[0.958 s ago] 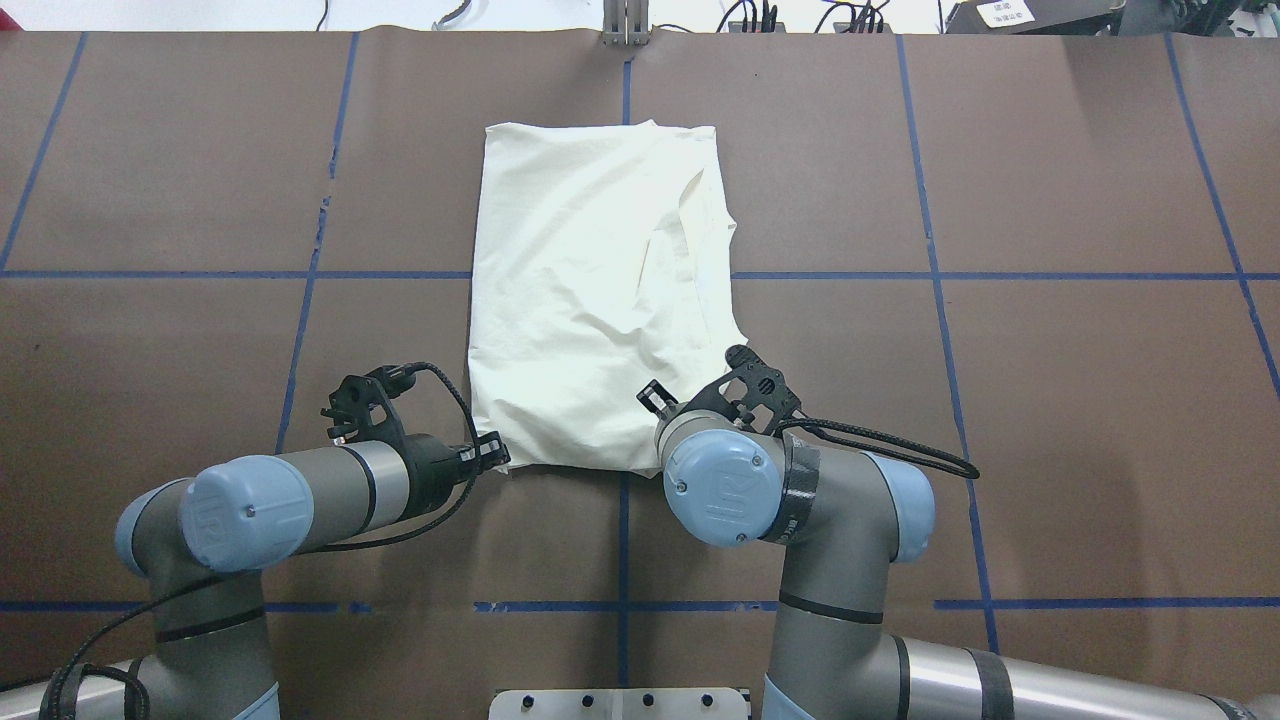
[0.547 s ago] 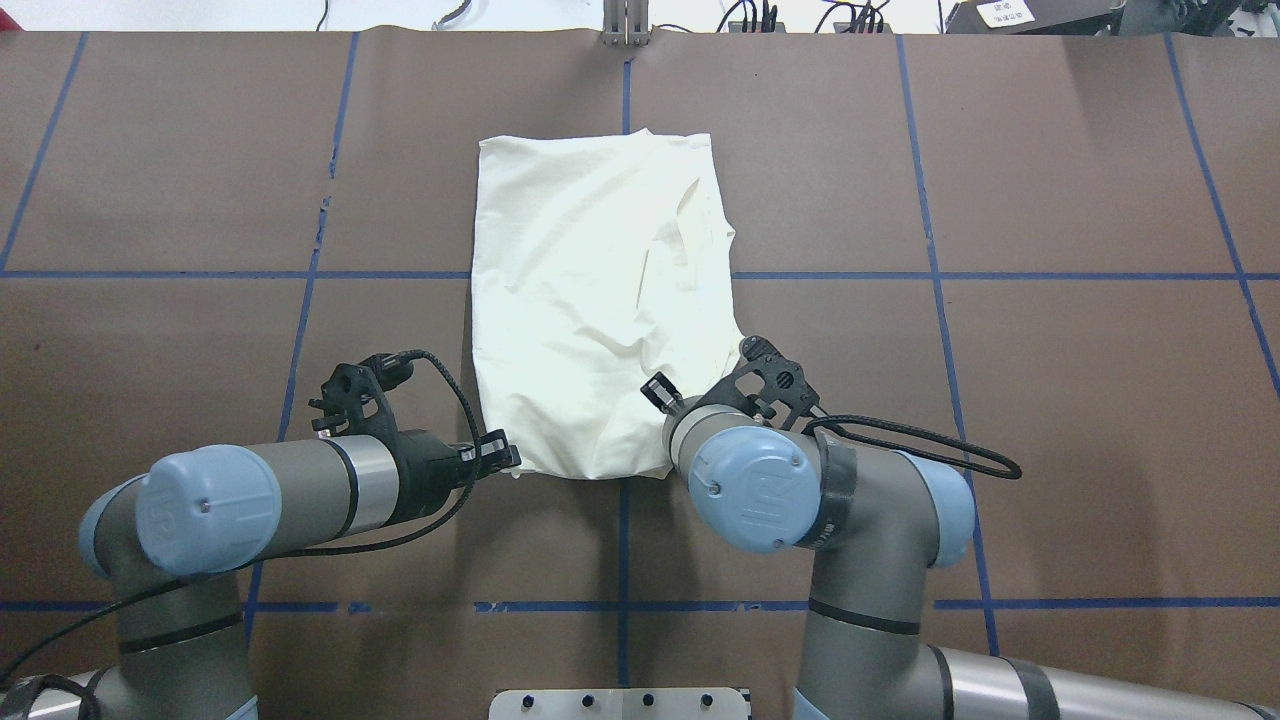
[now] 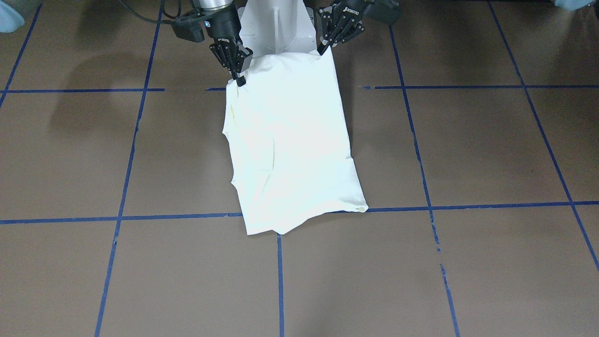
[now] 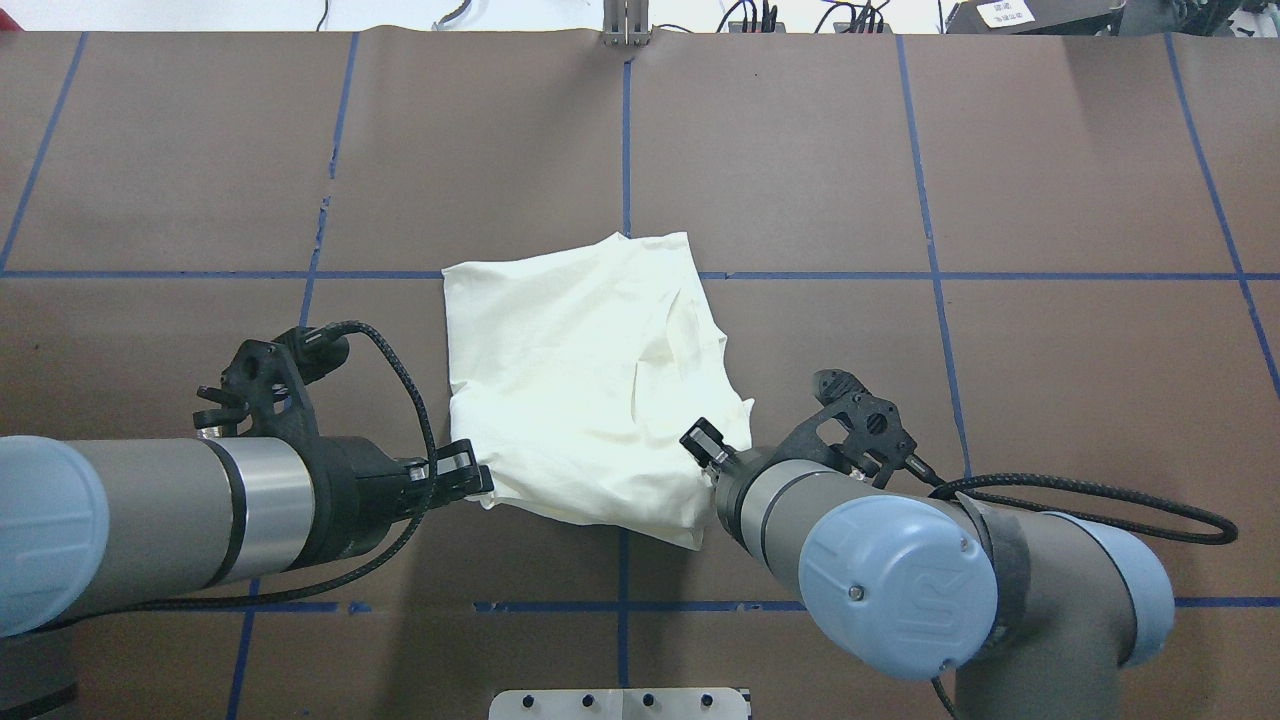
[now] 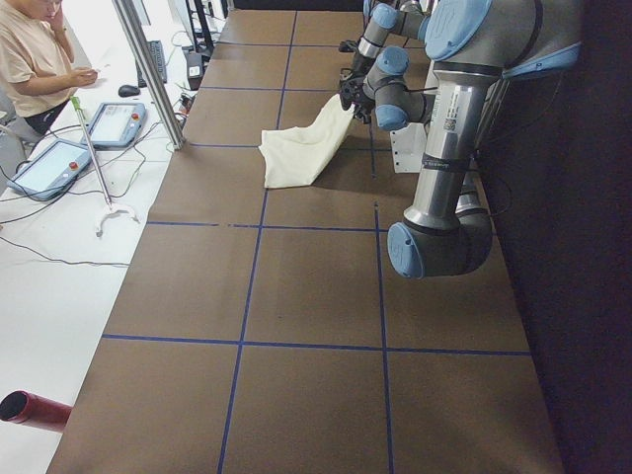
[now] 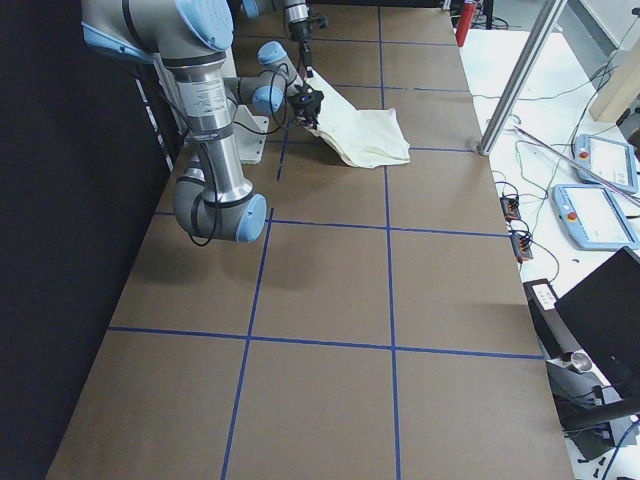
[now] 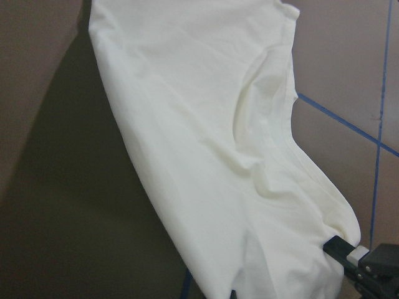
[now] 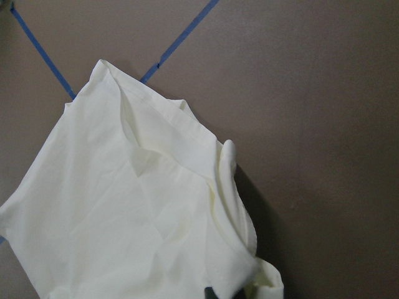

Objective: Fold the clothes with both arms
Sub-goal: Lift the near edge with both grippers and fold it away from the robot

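- Hanging between the two arms right now is the cream T-shirt. It's folded into a rough rectangle, plain side up, no print showing.
- The left arm comes in low from the table's left end. Its jaws are pressed tight on the shirt's near left corner.
- The right arm reaches in from the other end. Its jaws are pinching the near right corner, and the cloth bunches up a bit there.
- That held edge is up off the table, over the strip nearest the robot-side edge. Both side views show the fabric sloping down from the jaws to the far hem.
- The far hem lies on the brown table around the middle, between the robot-side and operators' edges. It sits right at the crosswise blue tape line.
- There's a creased flap running along the shirt's right side, plus some soft wrinkles in the middle.
- The white pedestal sits just behind the lifted edge.
- A person sits past the operators' edge, next to two tablet-looking pendants.
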`<control>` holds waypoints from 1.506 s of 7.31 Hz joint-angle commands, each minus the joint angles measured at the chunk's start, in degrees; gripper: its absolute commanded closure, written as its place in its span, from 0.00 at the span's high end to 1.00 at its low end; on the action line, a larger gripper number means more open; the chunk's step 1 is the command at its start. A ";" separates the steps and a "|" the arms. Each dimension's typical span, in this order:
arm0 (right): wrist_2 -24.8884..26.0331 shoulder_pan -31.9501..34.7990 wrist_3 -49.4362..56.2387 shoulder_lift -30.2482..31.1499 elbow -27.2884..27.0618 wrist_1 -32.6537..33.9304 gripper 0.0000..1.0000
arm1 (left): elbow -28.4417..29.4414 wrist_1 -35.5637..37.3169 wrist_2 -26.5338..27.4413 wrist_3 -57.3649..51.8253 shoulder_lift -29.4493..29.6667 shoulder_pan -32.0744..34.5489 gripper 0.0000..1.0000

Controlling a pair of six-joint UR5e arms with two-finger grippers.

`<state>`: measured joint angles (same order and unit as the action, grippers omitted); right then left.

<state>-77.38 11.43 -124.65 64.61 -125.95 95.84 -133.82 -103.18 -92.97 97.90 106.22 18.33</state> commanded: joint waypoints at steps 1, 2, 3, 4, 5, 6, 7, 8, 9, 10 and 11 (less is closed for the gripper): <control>0.12 0.68 0.98 -3.06 3.30 1.72 0.00 | 2.40 1.93 -1.16 -1.82 1.61 0.30 0.00; -0.14 3.40 2.38 -5.61 6.56 1.63 0.00 | 4.34 3.41 -0.99 -6.79 3.97 2.13 0.00; -0.23 6.12 4.74 -7.46 9.29 1.63 0.00 | 6.18 4.47 -1.34 -9.63 5.30 5.97 0.00; -0.84 8.85 5.46 -9.39 12.01 1.71 0.00 | 10.12 4.48 -1.43 -11.83 6.96 8.54 0.00; -2.59 10.96 6.17 -11.59 15.26 1.63 0.00 | 14.33 4.39 -1.43 -14.20 9.33 11.35 0.00; -2.69 12.46 6.87 -14.39 20.25 0.93 0.00 | 17.42 3.70 -1.43 -16.23 9.96 13.55 0.00; -2.78 13.61 6.79 -16.08 26.13 -4.21 0.00 | 20.32 3.43 -1.43 -17.55 10.84 14.88 0.00; -2.87 14.75 7.92 -18.01 33.50 -10.09 0.00 | 23.31 3.43 -1.43 -18.52 12.50 16.28 0.00; -3.83 16.07 8.45 -20.29 38.97 -12.59 0.00 | 26.99 3.25 -1.34 -18.80 14.35 16.99 0.00; -4.71 16.95 9.15 -20.83 41.28 -13.05 0.00 | 30.25 1.25 -1.34 -19.67 15.41 17.87 0.00; -4.71 17.40 9.51 -20.84 42.26 -13.05 0.00 | 34.20 -2.60 -1.25 -20.81 15.42 18.57 0.00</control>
<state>-81.67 27.96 -115.76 44.34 -86.25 83.56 -104.27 -102.22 -94.30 78.33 120.99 35.92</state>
